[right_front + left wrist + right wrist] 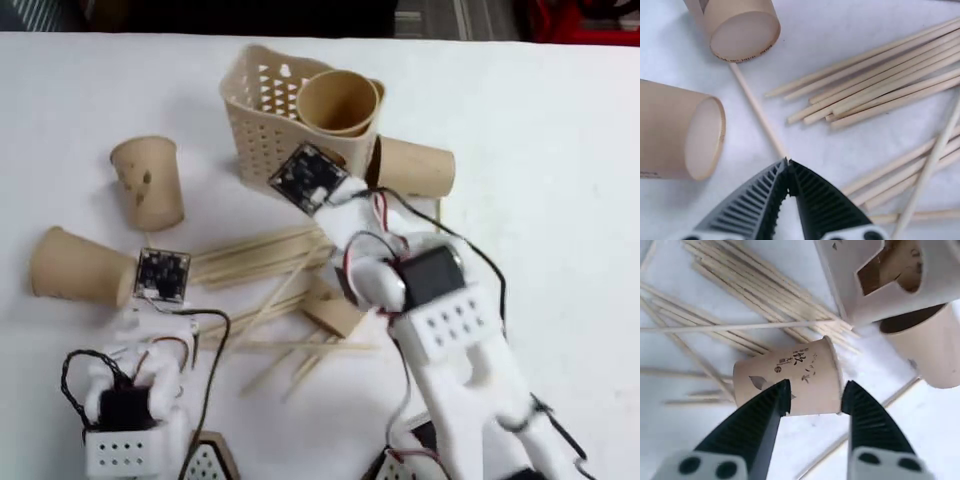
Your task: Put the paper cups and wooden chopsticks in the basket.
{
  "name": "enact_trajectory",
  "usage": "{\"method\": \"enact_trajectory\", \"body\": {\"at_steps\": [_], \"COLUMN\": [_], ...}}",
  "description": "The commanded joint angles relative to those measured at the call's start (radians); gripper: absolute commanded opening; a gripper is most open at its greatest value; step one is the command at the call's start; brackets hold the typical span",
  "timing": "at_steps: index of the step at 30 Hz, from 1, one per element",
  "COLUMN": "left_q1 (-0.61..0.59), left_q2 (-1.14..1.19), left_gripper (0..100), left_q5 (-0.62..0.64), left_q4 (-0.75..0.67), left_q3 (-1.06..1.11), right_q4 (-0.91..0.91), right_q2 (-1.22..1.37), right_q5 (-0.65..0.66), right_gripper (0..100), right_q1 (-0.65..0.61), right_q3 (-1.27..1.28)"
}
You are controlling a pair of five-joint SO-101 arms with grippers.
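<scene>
Hovering over a tipped cup (790,375), the right hand (816,390) is spread wide and holds nothing, with one jaw across the cup's body and the other just off its rim. The cup lies on its side at the edge of the chopsticks (750,295). Here's the catch: its long axis runs from jaw to jaw, not across them, so I'd say the wrist wants a turn before any squeeze.

The basket (875,285) stands just beyond, a short carry away. An inner cup (340,100) sits in it, and a side cup (415,165) lies just beside its wall, crowding that flank.

Over to the left hand (788,165): it's clenched tip to tip, right at the end of a lone stick (757,112) that points straight away from it. Whether it pinches that stick, I cannot tell. A near cup (680,132) and a far cup (740,30) lie close by with their bases toward it, well apart from the basket, so the left arm is the nearer one for those. Open worktop (560,150) spreads past the basket.
</scene>
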Motion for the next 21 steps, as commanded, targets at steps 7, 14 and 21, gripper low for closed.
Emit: {"method": "enact_trajectory", "body": {"at_steps": [7, 14, 21], "left_q1": [-0.005, -0.004, -0.004], "left_q2": [-0.005, -0.005, -0.005], "left_gripper": [3, 3, 3], "left_q5": [-0.008, -0.008, -0.008], "left_q4": [-0.011, -0.011, -0.011], "left_q3": [-0.005, -0.005, -0.005], "right_q4": [0.117, 0.278, 0.318], "right_q2": [0.395, 0.642, 0.812], "right_q5": [-0.114, -0.118, -0.127], "right_gripper": [20.1, 20.1, 20.1], "right_q1": [0.097, 0.099, 0.091], "right_q3": [-0.311, -0.568, -0.706]}}
